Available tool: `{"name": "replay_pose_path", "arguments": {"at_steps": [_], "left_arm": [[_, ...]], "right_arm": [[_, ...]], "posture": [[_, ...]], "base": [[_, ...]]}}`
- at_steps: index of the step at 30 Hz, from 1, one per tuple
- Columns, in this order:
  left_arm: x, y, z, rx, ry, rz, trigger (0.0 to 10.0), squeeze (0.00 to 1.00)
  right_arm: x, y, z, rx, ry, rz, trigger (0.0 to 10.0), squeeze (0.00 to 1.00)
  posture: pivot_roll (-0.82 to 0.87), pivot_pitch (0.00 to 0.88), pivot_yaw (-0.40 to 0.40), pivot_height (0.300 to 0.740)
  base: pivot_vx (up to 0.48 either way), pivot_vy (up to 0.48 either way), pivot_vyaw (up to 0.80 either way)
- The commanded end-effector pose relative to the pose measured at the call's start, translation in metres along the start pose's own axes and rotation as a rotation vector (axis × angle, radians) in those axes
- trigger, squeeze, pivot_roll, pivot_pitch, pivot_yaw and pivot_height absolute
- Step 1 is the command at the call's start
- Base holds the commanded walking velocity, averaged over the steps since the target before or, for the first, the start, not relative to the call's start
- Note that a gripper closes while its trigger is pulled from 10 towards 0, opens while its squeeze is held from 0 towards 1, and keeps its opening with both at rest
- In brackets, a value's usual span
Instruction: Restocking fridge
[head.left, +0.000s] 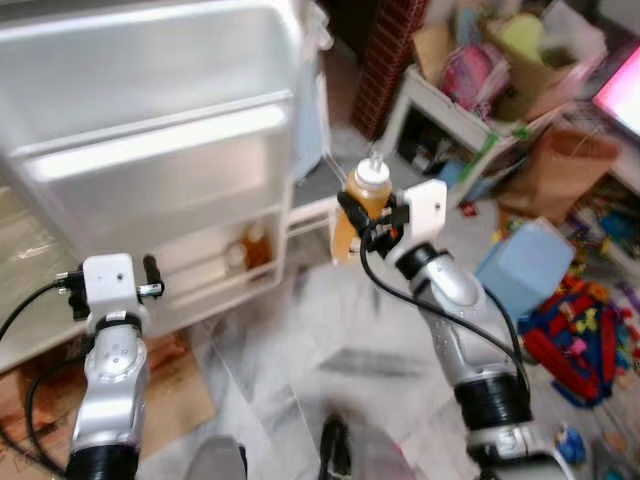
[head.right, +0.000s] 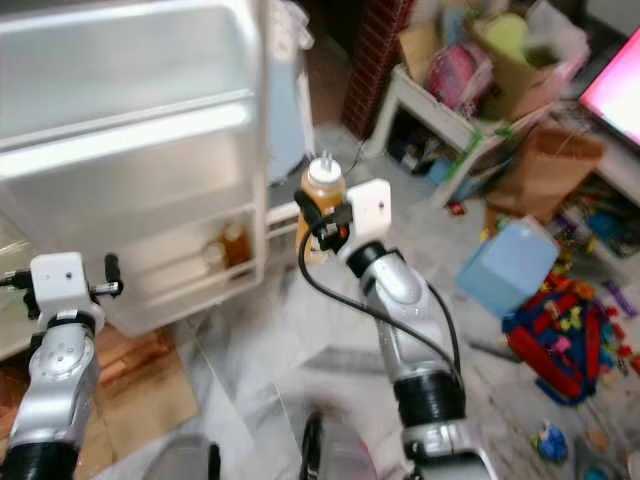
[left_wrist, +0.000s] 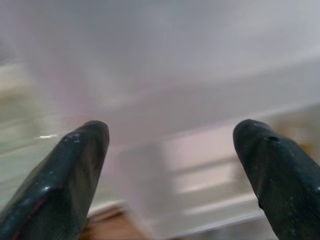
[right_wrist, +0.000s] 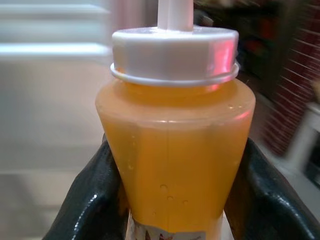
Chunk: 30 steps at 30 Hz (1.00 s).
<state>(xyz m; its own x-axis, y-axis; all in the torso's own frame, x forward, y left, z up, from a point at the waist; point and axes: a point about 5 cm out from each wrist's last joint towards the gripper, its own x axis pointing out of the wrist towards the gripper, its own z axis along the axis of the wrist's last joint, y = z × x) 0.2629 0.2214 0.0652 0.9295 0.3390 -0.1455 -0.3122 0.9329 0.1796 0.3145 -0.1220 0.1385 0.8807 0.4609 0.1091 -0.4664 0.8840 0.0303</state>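
The orange sauce bottle (head.left: 362, 205) stands upright, clamped between the fingers of the right gripper (head.left: 368, 228), in the air just beside the open fridge door (head.left: 150, 150). The left gripper (left_wrist: 170, 165) faces that door with fingers spread wide, holding nothing. To stock it well, I'd keep the bottle upright and ease it toward the door's lower shelf (head.left: 215, 275), beside the bottles already there.

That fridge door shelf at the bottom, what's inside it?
Through the frosted front of the lower door shelf, one amber bottle and a paler item beside it show. The blurry shelf front hides their lower parts and anything further along.
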Motion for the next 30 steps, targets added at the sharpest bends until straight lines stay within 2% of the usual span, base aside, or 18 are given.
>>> {"name": "replay_pose_path", "arguments": {"at_steps": [1,13,19,23,26,28,30], "left_arm": [[0.001,0.013,-0.003,0.020,0.020,0.040,10.0,0.00],[0.001,0.011,-0.001,0.018,0.012,0.050,10.0,0.00],[0.001,0.007,0.002,0.028,-0.014,0.040,10.0,0.00],[-0.003,-0.007,0.000,0.013,0.007,-0.057,10.0,0.00],[-0.008,-0.024,-0.007,0.024,0.052,-0.208,10.0,0.00],[-0.014,-0.034,-0.011,0.069,0.068,-0.309,10.0,0.00],[-0.018,-0.036,-0.009,0.102,0.058,-0.340,10.0,0.00]], "right_arm": [[0.004,0.010,0.007,-0.007,-0.036,0.043,10.0,0.00],[0.003,0.006,0.007,-0.006,-0.032,0.030,10.0,0.00],[0.003,0.006,0.006,-0.015,-0.031,0.018,10.0,0.00],[0.002,0.004,0.005,-0.038,-0.024,-0.008,10.0,0.00],[0.003,0.000,0.003,-0.064,-0.009,-0.047,10.0,0.00],[0.003,-0.002,0.003,-0.058,-0.009,-0.062,10.0,0.00],[0.003,-0.003,0.003,-0.064,-0.009,-0.072,10.0,0.00]], "posture": [[0.08,0.147,-0.093,0.740],[0.08,0.149,-0.093,0.740],[0.08,0.147,-0.091,0.740],[0.08,0.147,-0.091,0.740],[0.08,0.145,-0.091,0.740],[0.08,0.145,-0.091,0.740],[0.08,0.145,-0.089,0.740]], "base": [[0.000,0.480,0.00],[0.000,0.480,0.00],[0.000,0.096,0.00],[0.000,0.000,0.00],[0.000,0.000,0.00],[0.000,0.000,0.00],[0.000,0.000,0.00]]}}
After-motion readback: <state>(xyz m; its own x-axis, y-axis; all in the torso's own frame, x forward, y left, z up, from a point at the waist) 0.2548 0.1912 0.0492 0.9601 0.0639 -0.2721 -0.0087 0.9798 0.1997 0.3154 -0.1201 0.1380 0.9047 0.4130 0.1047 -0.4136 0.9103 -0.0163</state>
